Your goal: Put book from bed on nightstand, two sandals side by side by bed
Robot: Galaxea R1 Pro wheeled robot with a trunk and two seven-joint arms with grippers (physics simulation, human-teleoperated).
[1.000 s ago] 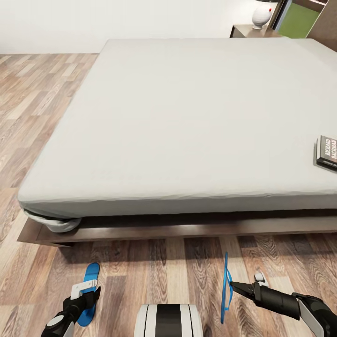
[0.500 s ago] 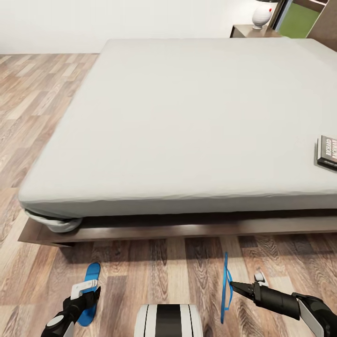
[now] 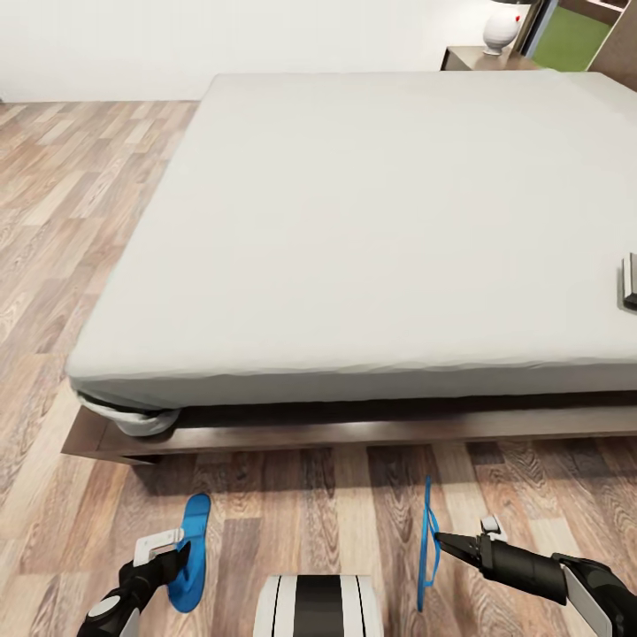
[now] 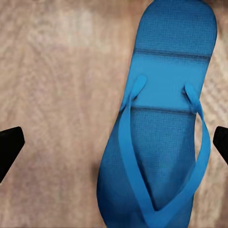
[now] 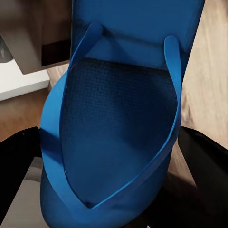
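While one blue sandal [image 3: 191, 556] lies flat on the wood-plank floor [image 3: 53, 265] near the foot of the bed [image 3: 380, 221], the other sandal [image 3: 428, 544] is held on its edge by the right gripper [image 3: 442, 539], which is closed on it, so in the head view it looks like a thin blue line. In the right wrist view this sandal [image 5: 118, 123] sits between the two dark fingers [image 5: 19, 166], its strap side facing the camera. The left gripper [image 3: 172, 541] hangs just over the flat sandal with its jaws spread wide and nothing between them; in the left wrist view the sandal [image 4: 156, 123] lies strap-up on the floor between the two black fingertips [image 4: 9, 147], not touching them. The two sandals are apart, both in front of the dark brown frame of the bed. The book [image 3: 629, 283] lies on the grey mattress at its right side, cut by the picture's border. A nightstand [image 3: 460, 58] stands at the far corner of the bed, and a white vase [image 3: 501, 26] is on it.
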